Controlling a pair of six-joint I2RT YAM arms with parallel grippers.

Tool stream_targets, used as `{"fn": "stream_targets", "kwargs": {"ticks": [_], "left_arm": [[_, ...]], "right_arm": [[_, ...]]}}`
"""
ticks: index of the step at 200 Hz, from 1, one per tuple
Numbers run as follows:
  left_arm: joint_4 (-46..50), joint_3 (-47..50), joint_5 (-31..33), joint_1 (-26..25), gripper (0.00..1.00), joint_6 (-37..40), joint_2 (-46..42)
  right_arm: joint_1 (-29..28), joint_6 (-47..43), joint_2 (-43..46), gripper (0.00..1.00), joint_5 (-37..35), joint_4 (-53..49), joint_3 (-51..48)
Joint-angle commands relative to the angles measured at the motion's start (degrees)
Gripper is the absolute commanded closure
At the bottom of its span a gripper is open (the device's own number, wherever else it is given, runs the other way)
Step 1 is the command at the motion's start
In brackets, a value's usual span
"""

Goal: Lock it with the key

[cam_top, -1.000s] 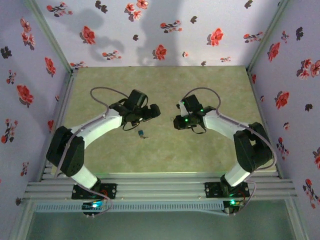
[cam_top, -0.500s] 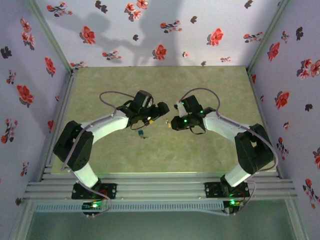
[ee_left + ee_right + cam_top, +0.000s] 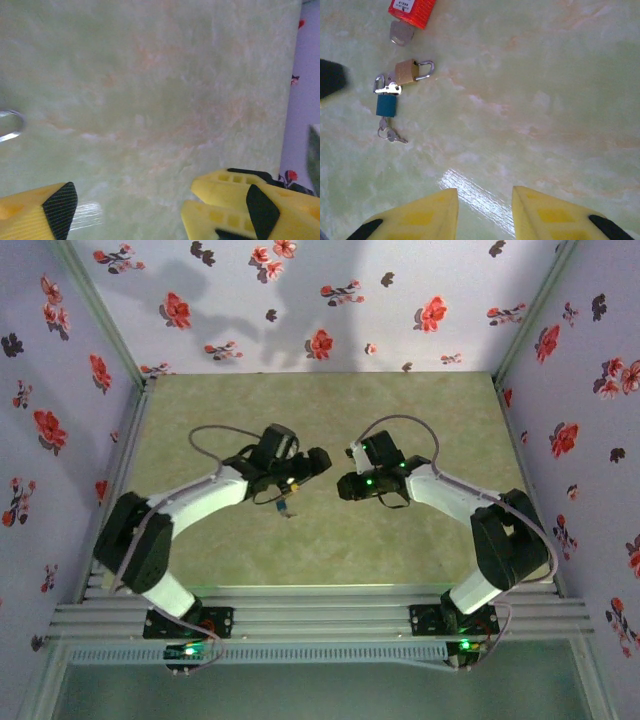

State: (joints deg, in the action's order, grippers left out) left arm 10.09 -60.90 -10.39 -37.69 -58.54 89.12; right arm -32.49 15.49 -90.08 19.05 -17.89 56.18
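Seen from above, two white and black robot arms reached in over a pale green marbled table (image 3: 400,420), boxed in by lilac walls printed with red flowers (image 3: 330,290). The left gripper (image 3: 312,462) and the right gripper (image 3: 345,486) faced each other near the middle of the table, close together but apart.

A small cluster of locks (image 3: 285,505) lay on the table just on the near side of the left gripper, too small there to tell one from another.

The right wrist camera showed them more clearly. A red padlock with a white label (image 3: 412,10) lay at the top edge, cut off by the frame, with a grey metal piece (image 3: 400,35) at its lower end. Below it lay a brass padlock (image 3: 406,72), its silver shackle pointing right. Just beside that, lower and to the left, lay a small blue padlock (image 3: 386,105) with a silver key (image 3: 388,90) across its top. A pair of silver keys on a ring (image 3: 391,134) lay right at its lower end.

The right gripper (image 3: 485,202) hung above bare table, well apart from the locks, its yellow fingers (image 3: 420,217) parted and holding nothing.

In the left wrist camera, the left gripper (image 3: 130,205) was spread wide and empty above bare table. A curved piece of bright metal (image 3: 10,124) showed at the left edge; what it was could not be told.
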Motion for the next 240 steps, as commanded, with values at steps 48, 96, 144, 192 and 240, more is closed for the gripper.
{"fn": "stream_targets", "kwargs": {"ticks": [48, 96, 144, 192, 240], "left_arm": [[8.38, 7.66, 2.55, 11.99, 0.04, 6.71, -8.56], [11.54, 10.17, 3.56, 17.25, 0.03, 9.92, -14.31], [13.94, 13.06, 5.85, 21.72, 0.02, 11.5, -20.85], [15.36, 14.74, 7.17, 24.42, 0.01, 13.43, -25.42], [15.31, 16.46, 8.42, 25.51, 0.01, 14.24, -28.02]], "right_arm": [[-5.85, 6.23, -4.16, 0.5, -7.47, -1.79, 6.4], [-13.61, 13.7, -12.1, 0.47, -13.3, -5.53, 16.41], [-19.89, 13.33, -21.1, 0.47, -14.66, -9.24, 24.81], [-23.12, 13.34, -27.79, 0.48, -16.66, -13.04, 31.94], [-24.73, 13.74, -32.49, 0.49, -19.01, -16.54, 37.47]]}}
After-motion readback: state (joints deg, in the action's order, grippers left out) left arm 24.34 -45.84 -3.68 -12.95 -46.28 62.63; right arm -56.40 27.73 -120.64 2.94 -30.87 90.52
